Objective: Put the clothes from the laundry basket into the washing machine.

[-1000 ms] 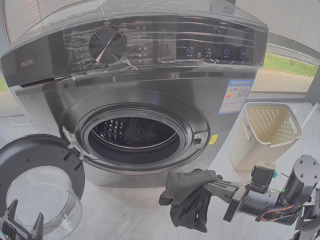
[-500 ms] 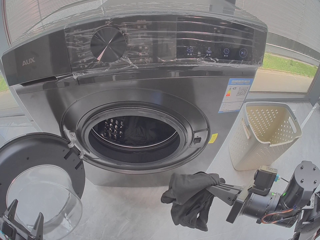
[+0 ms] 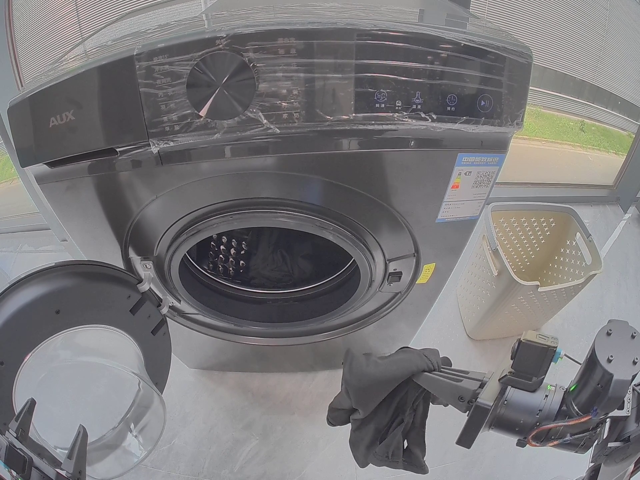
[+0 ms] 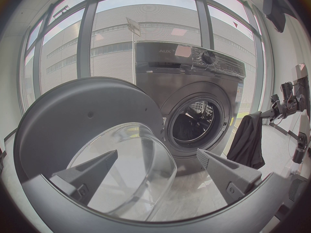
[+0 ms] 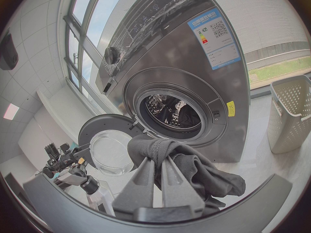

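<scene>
**Dark garment [image 3: 383,401] held low, short of drum**

Right gripper [image 3: 427,376] clamped on one edge. Cloth hangs below & right of washing machine [image 3: 300,175] opening. Left gripper [image 4: 156,152] spread wide, empty, near door [image 3: 80,328]. Risk: dangling tail snags the rim or drops outside if entry's too low.

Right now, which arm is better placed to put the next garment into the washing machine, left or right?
Right. The right tool is shut on the dark garment, which hangs in front of and below the open drum. The left tool is open and empty, low beside the swung-open door.
</scene>
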### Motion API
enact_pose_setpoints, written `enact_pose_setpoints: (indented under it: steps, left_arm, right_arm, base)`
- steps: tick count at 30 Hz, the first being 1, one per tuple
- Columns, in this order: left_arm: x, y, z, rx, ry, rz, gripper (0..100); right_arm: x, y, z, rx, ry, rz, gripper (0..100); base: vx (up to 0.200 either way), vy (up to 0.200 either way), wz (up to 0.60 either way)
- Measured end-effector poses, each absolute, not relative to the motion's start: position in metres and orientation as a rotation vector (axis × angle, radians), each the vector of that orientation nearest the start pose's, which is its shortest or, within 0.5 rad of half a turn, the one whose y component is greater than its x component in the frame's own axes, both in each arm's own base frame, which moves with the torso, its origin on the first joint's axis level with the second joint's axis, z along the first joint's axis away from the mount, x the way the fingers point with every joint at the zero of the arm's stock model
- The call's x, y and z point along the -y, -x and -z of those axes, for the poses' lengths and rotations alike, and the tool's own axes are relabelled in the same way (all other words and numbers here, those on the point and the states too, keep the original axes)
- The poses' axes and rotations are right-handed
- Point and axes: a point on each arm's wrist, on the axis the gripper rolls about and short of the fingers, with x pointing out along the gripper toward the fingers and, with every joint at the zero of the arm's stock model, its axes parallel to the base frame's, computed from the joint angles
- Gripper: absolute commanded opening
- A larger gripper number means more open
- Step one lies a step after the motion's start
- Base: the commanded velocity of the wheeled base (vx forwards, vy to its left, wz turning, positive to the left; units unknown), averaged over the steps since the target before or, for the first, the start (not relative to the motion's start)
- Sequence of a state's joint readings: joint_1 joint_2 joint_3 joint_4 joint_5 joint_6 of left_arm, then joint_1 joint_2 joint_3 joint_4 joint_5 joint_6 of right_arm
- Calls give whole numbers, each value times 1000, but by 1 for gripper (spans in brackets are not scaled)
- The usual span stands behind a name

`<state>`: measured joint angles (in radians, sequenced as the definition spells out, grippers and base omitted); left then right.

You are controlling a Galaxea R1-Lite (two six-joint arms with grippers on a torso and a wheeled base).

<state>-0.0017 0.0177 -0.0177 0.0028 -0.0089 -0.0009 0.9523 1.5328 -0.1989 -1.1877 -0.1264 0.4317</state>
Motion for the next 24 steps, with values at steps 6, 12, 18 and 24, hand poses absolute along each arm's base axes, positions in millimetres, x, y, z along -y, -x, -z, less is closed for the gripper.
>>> enact_pose_setpoints:
  steps: [6, 12, 18, 24]
  left_arm:
    - [0, 23, -80, -3, 17, -1, 100]
    - [0, 23, -80, -3, 16, -3, 100]
    - [0, 23, -80, -4, 0, -1, 100]
    - [0, 23, -80, -4, 2, 5, 100]
  right_arm:
    - [-164, -125, -142, -252, -312, -798, 0]
    - [-159, -132, -144, -234, -321, -763, 0]
    - [-153, -137, -142, -244, -329, -724, 0]
    - [-141, -140, -136, -256, -321, -672, 0]
  base:
    - [0, 0, 0]
    - [0, 0, 0]
    - [0, 0, 0]
    - [0, 0, 0]
